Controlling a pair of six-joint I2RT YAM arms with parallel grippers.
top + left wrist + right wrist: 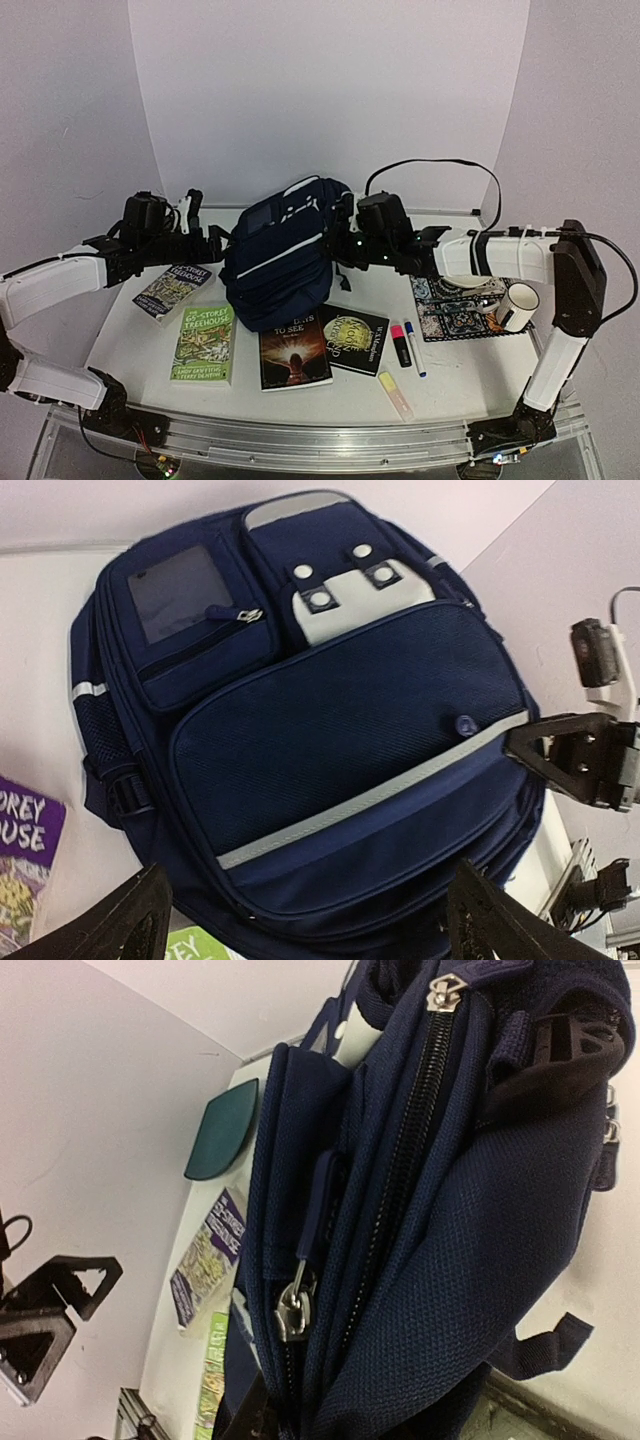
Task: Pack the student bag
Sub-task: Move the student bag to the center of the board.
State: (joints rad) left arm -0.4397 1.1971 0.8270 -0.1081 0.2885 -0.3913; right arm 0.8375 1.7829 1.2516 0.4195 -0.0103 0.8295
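The student bag (285, 258), dark navy with thin white stripes, lies in the middle of the table with its front pockets up. My left gripper (213, 240) is at the bag's left side. In the left wrist view it (310, 890) is wide open and empty, with the bag (330, 720) just beyond its fingertips. My right gripper (345, 246) is against the bag's right side. In the right wrist view the bag (450, 1210) fills the frame and a silver zip pull (292, 1312) hangs close above the jaws. One finger (240, 1415) shows and fabric hides the other.
Left of the bag lies a purple book, and in front of the bag lie a green book (205, 343), two dark books (294, 352) (353, 338), a pink highlighter (400, 345), a blue pen (414, 348) and a yellow highlighter (394, 393). A white mug (517, 305) stands on a patterned mat (450, 308). A teal pad (222, 1130) lies behind the bag.
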